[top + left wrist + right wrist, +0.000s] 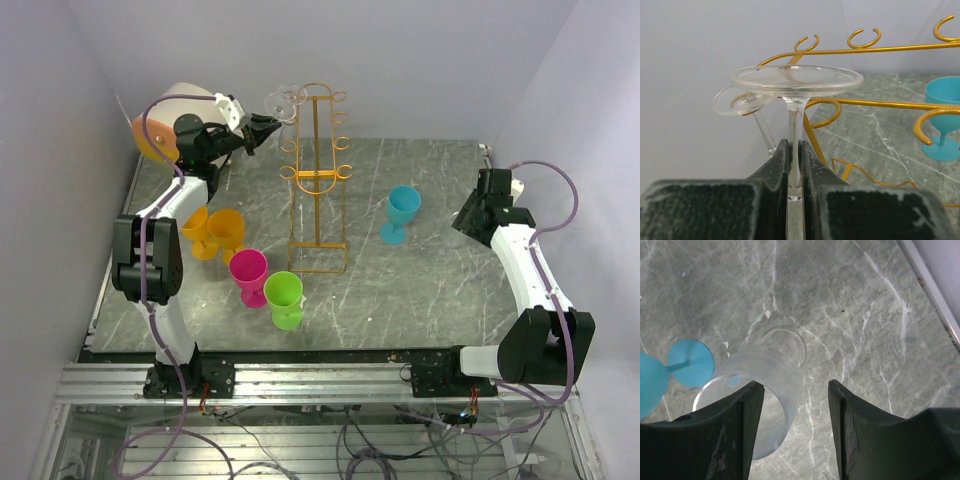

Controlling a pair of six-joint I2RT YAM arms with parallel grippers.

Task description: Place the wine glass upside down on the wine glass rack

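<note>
My left gripper [795, 145] is shut on the stem of a clear wine glass [796, 80], whose round foot points up. In the top view this gripper [262, 130] holds the glass [284, 100] high beside the upper left of the orange-gold wine glass rack [318, 170]. The held foot sits just in front of a rack hook [827, 112]. A second clear glass [742, 99] has its foot at a neighbouring hook. My right gripper [796, 385] is open above the table, apart from the rack.
A clear wine glass stands under my right gripper's left finger, beside a blue goblet [402, 210]. Two orange goblets [215, 232], a pink one [248, 272] and a green one [285, 297] stand left of the rack. A cream drum with an orange face [160, 125] sits behind the left arm.
</note>
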